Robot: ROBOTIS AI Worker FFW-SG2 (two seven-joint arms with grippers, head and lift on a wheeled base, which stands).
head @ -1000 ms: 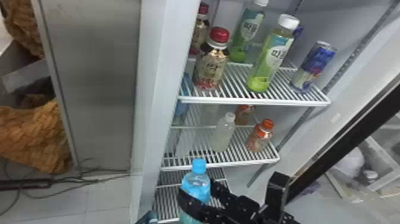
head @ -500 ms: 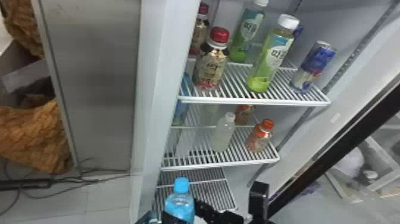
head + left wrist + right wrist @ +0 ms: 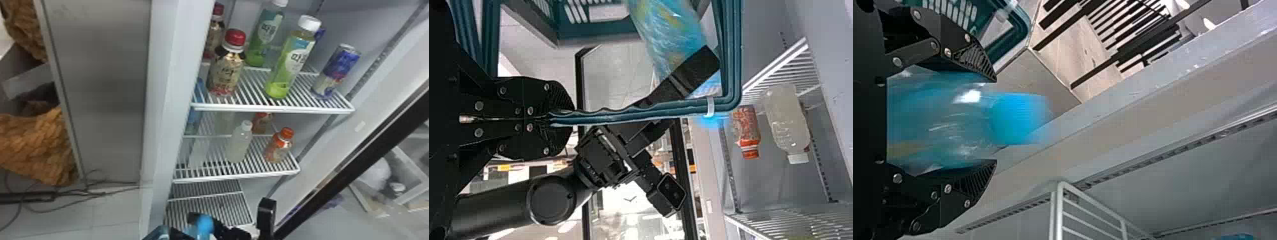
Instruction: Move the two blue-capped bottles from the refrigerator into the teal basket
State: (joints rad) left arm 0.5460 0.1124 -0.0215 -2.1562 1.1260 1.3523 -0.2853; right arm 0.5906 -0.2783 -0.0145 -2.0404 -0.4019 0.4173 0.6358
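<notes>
Room, head view: grey metal panel (image 3: 111,79) at upper left, pale tiled floor (image 3: 115,217) at lower left.
Dark cables (image 3: 41,194) cross floor; rough orange-brown material (image 3: 35,140) at left edge; pale frame (image 3: 415,167) at lower right. Left wrist view: bright light (image 3: 621,220), bottom centre.

Upper shelf (image 3: 274,110): red-capped bottles (image 3: 225,73), green bottles (image 3: 289,63), can (image 3: 337,71) | middle shelf (image 3: 236,177): blue bottle (image 3: 193,119), pale bottle (image 3: 239,143), orange bottles (image 3: 278,146)

Left end effector (image 3: 566,116) pinched, right end effector (image 3: 183,224) wider.
</notes>
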